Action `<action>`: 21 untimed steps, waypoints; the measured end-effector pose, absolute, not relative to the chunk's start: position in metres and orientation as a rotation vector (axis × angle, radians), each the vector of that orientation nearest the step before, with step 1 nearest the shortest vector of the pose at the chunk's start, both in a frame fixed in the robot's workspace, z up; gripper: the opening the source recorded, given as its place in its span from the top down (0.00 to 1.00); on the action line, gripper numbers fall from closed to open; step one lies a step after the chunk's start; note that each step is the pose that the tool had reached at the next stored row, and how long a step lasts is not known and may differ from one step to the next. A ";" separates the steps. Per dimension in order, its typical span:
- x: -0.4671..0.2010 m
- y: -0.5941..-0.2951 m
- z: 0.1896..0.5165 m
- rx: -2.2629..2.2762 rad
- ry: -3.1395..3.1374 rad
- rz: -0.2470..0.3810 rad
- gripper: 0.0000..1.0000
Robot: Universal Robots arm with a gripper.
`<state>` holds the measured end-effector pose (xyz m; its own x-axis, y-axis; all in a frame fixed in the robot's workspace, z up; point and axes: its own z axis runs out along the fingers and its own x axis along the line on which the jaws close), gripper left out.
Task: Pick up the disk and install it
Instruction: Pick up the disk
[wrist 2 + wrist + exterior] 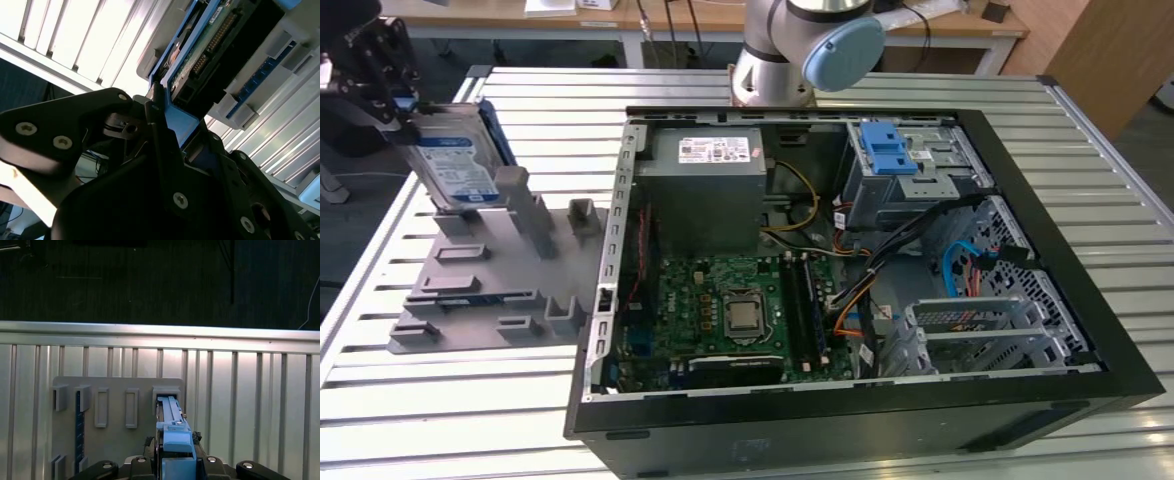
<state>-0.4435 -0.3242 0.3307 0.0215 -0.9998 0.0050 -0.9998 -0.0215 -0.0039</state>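
Black gripper (159, 131) fingers (156, 112) are clamped on the blue frame of the disk (200, 55), as the second wrist view shows. In the exterior view the gripper (400, 98) holds the disk (454, 160) upright on edge near the bench's (454, 430) far corner on the exterior view's left, its lower end at the upright posts of the grey fixture (480, 290). Whether it has cleared the slot cannot be told. The open computer case (854, 415) lies mid-bench, just beside the fixture, with a silver cage (907, 170) at its near right side.
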 end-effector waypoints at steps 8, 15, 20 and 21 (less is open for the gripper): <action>-0.443 -0.324 0.337 2.245 -2.197 0.010 0.64; -0.443 -0.324 0.344 2.245 -2.197 0.010 0.64; -0.443 -0.324 0.349 2.245 -2.197 0.010 0.64; -0.443 -0.324 0.349 2.245 -2.197 0.010 0.64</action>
<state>-0.4435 -0.3242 0.3494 0.0215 -0.9998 0.0050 -0.9998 -0.0216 -0.0037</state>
